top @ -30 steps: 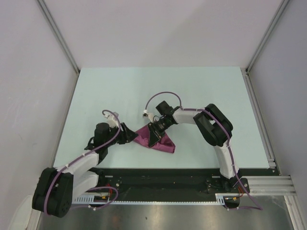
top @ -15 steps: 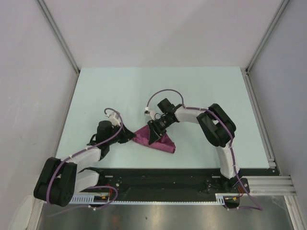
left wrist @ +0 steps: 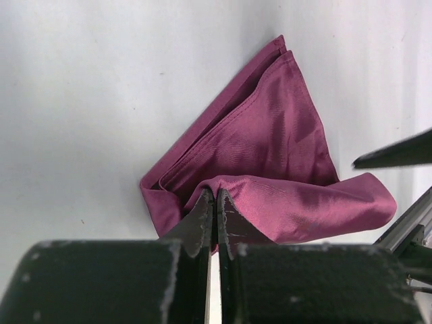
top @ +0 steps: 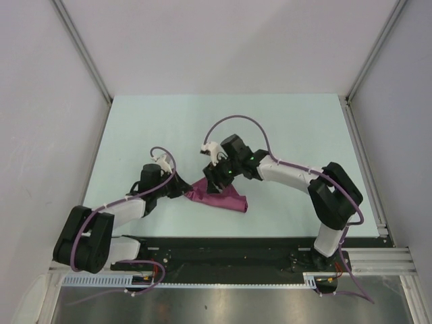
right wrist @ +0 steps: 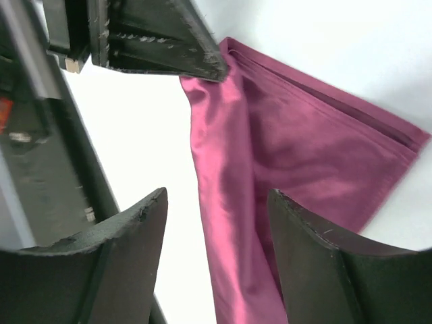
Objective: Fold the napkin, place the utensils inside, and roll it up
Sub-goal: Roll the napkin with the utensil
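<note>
The plum napkin [top: 226, 198] lies bunched and folded near the table's front edge, wide in the left wrist view [left wrist: 270, 142] and in the right wrist view [right wrist: 310, 148]. My left gripper [top: 185, 192] is at the cloth's left end. Its fingertips [left wrist: 216, 197] are shut on a raised fold of the napkin. My right gripper [top: 216, 182] hovers just above the cloth's middle. It is open [right wrist: 217, 196], with a ridge of napkin below the gap and touching neither finger. No utensils are in view.
The pale green table [top: 169, 128] reaches back to white walls. A black base rail [top: 223, 250] runs along the near edge. An aluminium rail [top: 364, 162] lines the right side. The left gripper's fingers [right wrist: 175, 47] show close by in the right wrist view.
My left gripper has shut on the napkin's left fold. My right gripper has opened and let go of the cloth, and its arm has stretched out with the elbow swinging right.
</note>
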